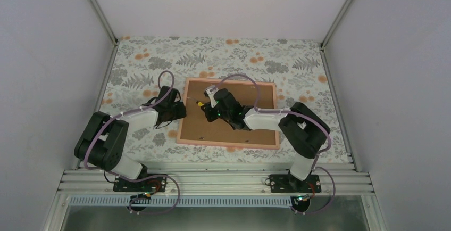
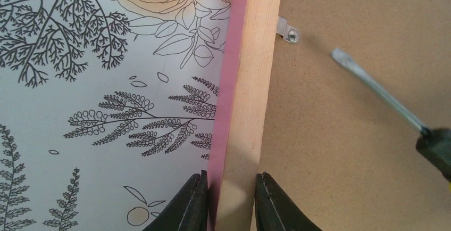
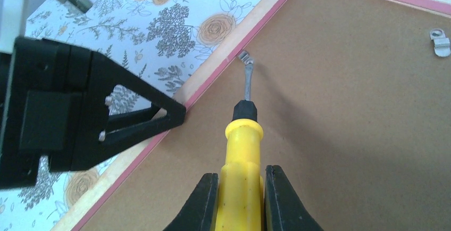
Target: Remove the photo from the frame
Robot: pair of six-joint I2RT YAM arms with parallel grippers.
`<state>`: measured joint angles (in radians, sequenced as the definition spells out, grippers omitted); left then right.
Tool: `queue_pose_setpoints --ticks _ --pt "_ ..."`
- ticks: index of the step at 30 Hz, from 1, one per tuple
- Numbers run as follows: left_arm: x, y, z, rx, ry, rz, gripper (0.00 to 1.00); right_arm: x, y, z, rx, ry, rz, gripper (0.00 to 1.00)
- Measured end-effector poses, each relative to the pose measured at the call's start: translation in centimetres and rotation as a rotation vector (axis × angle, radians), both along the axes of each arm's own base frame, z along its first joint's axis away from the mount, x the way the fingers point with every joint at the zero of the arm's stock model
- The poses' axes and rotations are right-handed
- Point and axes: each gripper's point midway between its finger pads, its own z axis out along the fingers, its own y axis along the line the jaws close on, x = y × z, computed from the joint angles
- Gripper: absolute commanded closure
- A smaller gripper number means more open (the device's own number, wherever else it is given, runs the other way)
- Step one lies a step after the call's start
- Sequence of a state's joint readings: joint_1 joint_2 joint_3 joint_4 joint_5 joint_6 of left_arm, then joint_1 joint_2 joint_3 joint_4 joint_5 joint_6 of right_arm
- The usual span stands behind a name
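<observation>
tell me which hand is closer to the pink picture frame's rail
Left. The left hand straddles a rail of the thin pink rectangular picture frame, one finger each side. The right hand sits inward over the brown fibreboard backing panel, holding a yellow-handled screwdriver.

Worktop (image 1: pixel 298 55) covered by a pale sheet printed with grey ferns and orange blooms. Enclosed by plain grey-white panels: back wall (image 1: pixel 213 2), left wall (image 1: pixel 42 55), right wall (image 1: pixel 399 55). Aluminium corner posts (image 1: pixel 98 8) at both back corners. Slotted aluminium rail (image 1: pixel 213 180) along the near edge. Light even, shadows soft.
</observation>
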<state>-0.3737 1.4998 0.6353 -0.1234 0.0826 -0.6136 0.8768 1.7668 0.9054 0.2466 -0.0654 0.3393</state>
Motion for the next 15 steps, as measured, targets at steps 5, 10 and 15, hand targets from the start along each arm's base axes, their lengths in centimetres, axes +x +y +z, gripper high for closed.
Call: queue_pose_setpoints --ticks 5,10,15 --pt "0.0 -0.2 0.0 0.0 -0.006 -0.009 0.78 1.0 0.8 -0.4 -0.008 -0.002 -0.014 0.96" --pt "0.0 -0.2 0.0 0.003 -0.01 -0.016 0.78 1.6 1.2 -0.7 -0.014 0.0 -0.018 0.96" --pt "0.0 -0.3 0.0 0.008 -0.015 -0.026 0.79 2.1 2.0 -1.0 -0.019 0.006 -0.01 0.96"
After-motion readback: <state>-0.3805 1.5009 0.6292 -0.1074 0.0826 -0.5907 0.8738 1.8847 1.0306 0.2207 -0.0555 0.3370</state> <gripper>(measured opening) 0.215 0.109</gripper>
